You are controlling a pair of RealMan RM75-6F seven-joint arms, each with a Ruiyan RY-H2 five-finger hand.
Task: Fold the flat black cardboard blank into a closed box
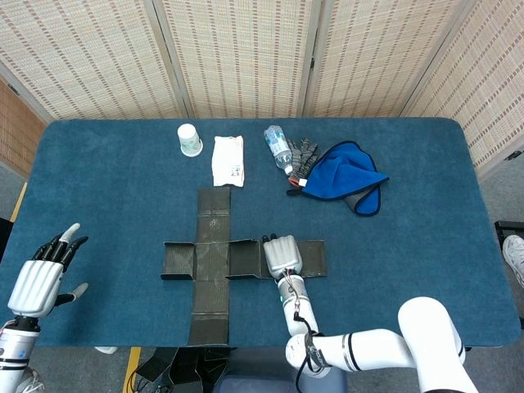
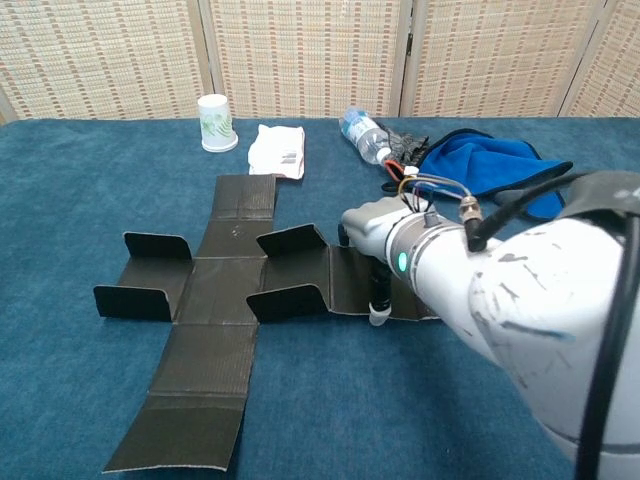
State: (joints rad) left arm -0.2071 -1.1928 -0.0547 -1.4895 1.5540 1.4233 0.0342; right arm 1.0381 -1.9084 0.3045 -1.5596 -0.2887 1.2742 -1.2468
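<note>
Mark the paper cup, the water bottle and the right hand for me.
paper cup point(image 1: 189, 140), head view, on its white side wall.
water bottle point(image 1: 279, 149), head view, on the middle of its clear body.
right hand point(image 1: 282, 258), head view, on the back of the hand resting on the black cardboard blank point(image 1: 211, 264).
</note>
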